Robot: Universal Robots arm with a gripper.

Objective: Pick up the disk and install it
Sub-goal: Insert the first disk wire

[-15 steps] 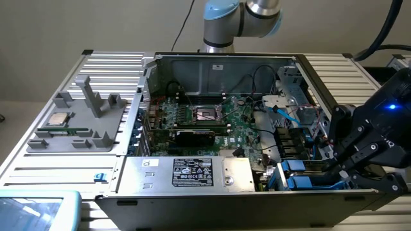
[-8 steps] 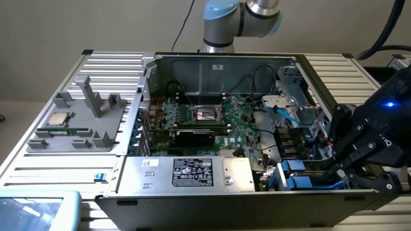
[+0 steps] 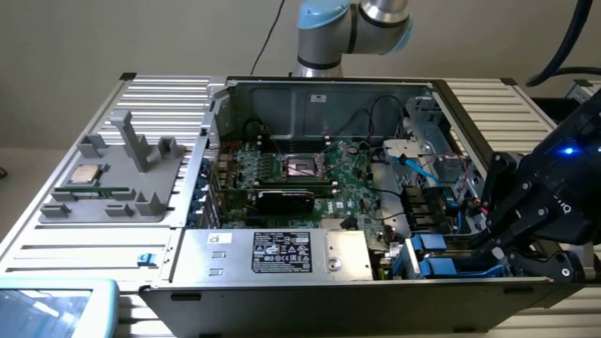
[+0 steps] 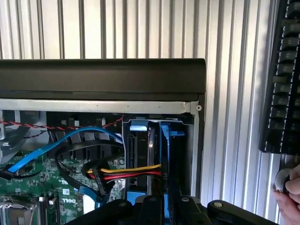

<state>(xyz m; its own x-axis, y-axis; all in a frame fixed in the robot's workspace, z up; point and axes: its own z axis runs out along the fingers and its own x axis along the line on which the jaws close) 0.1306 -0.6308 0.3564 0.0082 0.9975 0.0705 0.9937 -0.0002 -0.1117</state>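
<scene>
Jaws: I read them as all but closed, poised over the drive bay in a corner of the open case (image 3: 319, 105). I can't tell whether they pinch anything.
Disk (image 4: 140, 150): on edge in that bay, straight ahead of the jaws, with blue rails beside it.
Cables: a yellow, red and black bundle (image 4: 136, 171) reaches the disk just to one side of the jaws. A blue cable (image 4: 70, 138) curves further off on that side.
Hand (image 4: 288, 197): a person's, over the ribbed surface (image 4: 229, 70) on the jaws' other side, outside the case.
</scene>
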